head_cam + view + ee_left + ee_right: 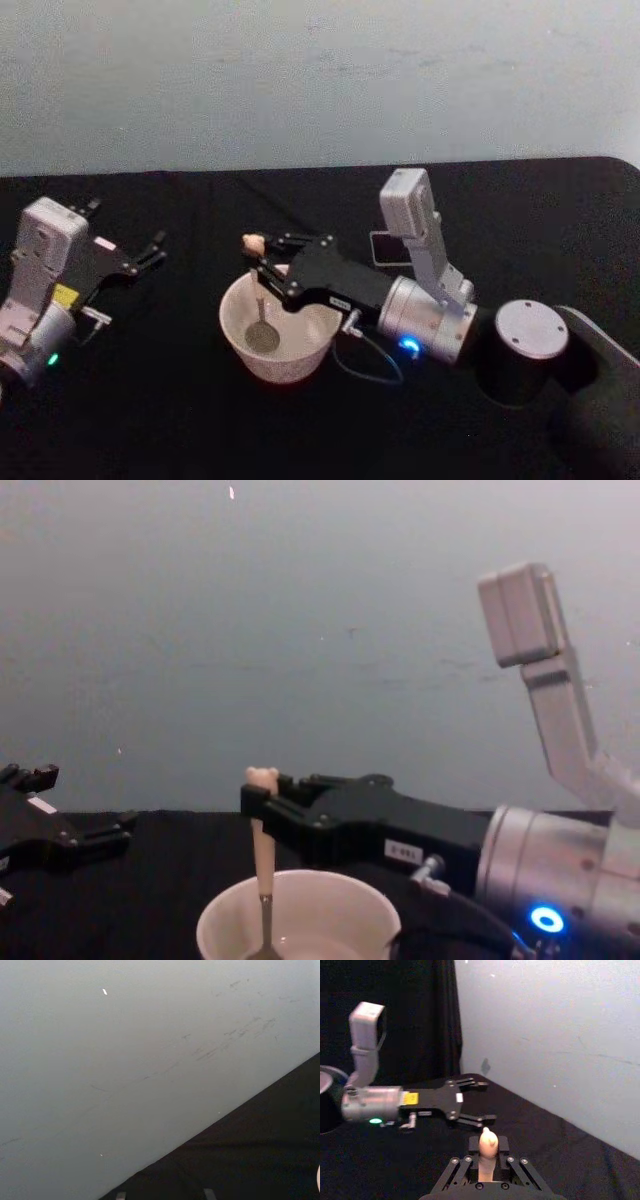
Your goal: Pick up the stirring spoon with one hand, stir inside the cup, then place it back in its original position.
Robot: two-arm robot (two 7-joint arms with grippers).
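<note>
Right gripper (268, 262) clamps the stirring spoon (262, 335) upright
Its bowl sits below the grip, inside the cup (290, 367); left gripper (125, 228) parked well aside, spread wide

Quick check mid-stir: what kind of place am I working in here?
Likely a staged robot test bench, not a kitchen: a black-draped table, a bare pale wall, and one cup with the stirring spoon held by the right gripper. The left gripper sits parked, jaws open.
</note>
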